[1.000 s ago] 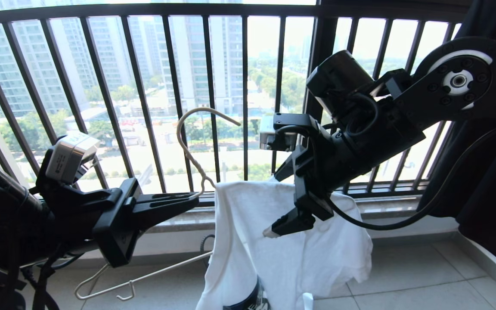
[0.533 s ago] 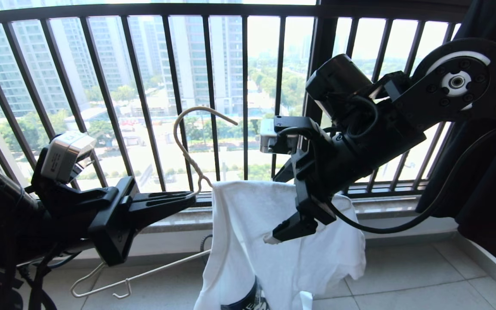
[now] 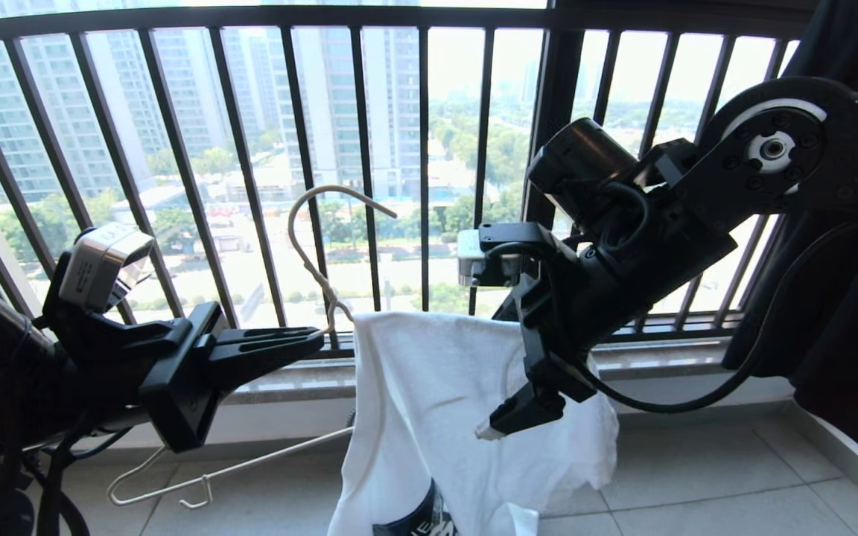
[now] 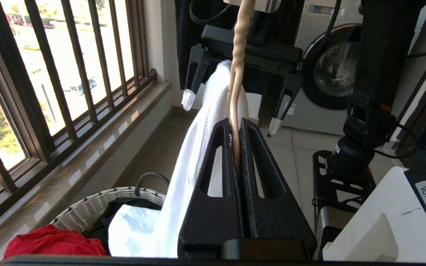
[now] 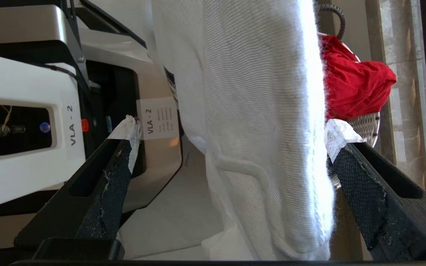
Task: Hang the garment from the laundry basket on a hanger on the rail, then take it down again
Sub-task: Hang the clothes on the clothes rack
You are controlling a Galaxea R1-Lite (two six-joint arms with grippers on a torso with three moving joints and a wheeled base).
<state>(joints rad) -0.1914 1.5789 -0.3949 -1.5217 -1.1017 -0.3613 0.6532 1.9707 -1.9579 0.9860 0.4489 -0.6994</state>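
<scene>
While the left gripper (image 4: 235, 147) pinches the hanger (image 3: 313, 264) neck | I see the garment (image 3: 436, 387) draped on it, soft, light | right gripper (image 5: 231, 147) gaping astride it | I'd grab the shoulder, probably.

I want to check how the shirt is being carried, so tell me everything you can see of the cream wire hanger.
The hanger is thin cream wire with a twisted neck and a long open hook pointing up in front of the balcony bars. The left hand is shut on it just below the twist. The white T-shirt is draped over it, hiding all but one arm and its bent end. The open right hand straddles the shirt without touching the wire.
</scene>
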